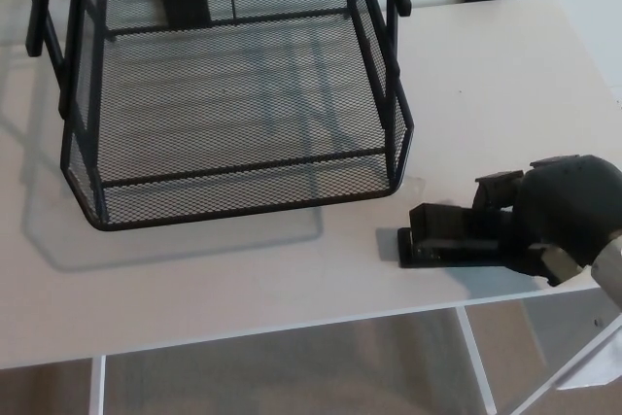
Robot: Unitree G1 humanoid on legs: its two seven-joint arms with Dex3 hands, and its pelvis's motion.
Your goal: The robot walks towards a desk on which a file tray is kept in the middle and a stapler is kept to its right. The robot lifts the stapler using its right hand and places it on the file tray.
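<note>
The right hand [564,216] is closed around the rear of the stapler [442,237], which lies flat on the desk [505,94], a little to the right of the near right corner of the file tray [400,143] and apart from it. The hold sits far back, so on lifting the free nose may droop or twist loose. Carried low, the stapler could catch the tray's mesh wall and shove the tray aside.
</note>
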